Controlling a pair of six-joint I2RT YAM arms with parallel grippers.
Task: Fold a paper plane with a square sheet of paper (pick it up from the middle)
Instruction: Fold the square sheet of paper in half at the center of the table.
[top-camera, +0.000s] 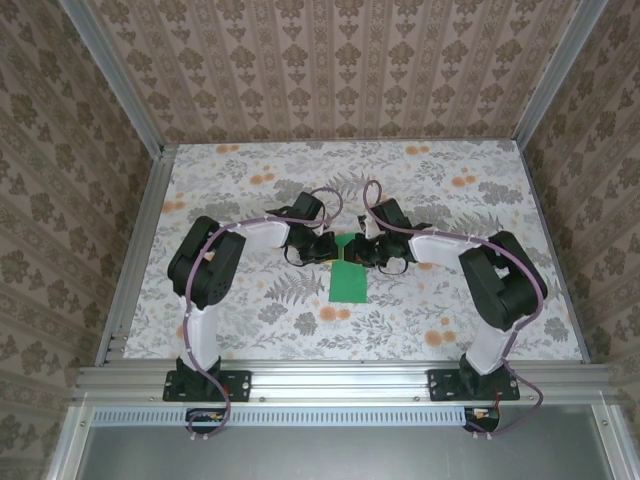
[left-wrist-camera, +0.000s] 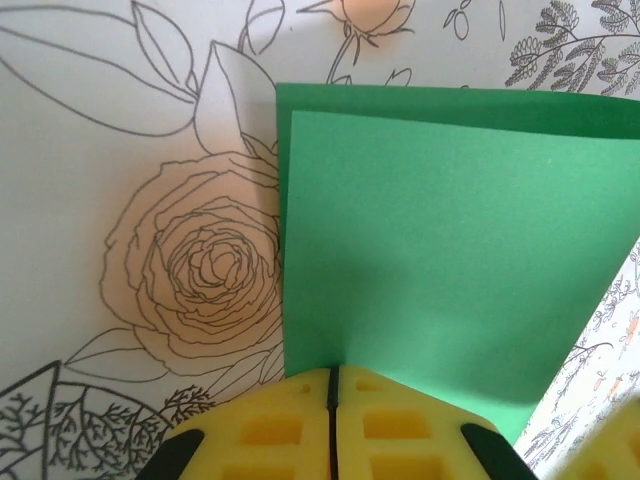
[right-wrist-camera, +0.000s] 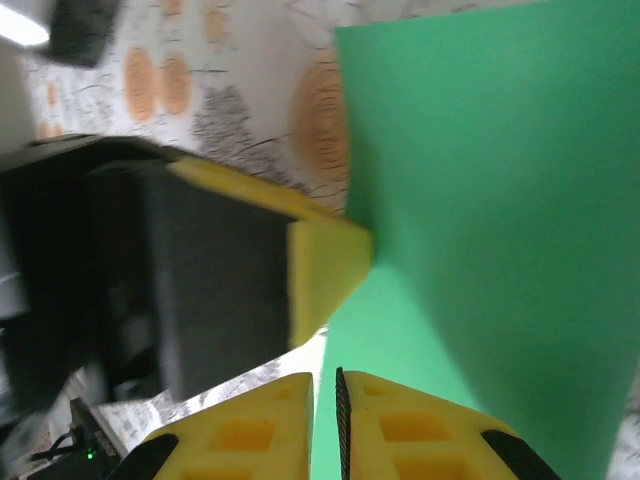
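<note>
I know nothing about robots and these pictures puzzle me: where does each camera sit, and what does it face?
Top external: fixed above and behind, looking down at the table; left arm and right arm show, bases nearest.
Left wrist: on the left arm, looking down past the left fingers at the green paper.
Right wrist: on the right arm, facing the paper past the right fingers; the left fingers show too.
Shared: all three see the green paper.

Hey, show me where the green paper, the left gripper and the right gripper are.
green paper (top-camera: 348, 283), top external view, middle of the sheet.
left gripper (left-wrist-camera: 333, 375), left wrist view, where its yellow tips meet.
right gripper (right-wrist-camera: 326, 378), right wrist view, between its yellow tips.
</note>
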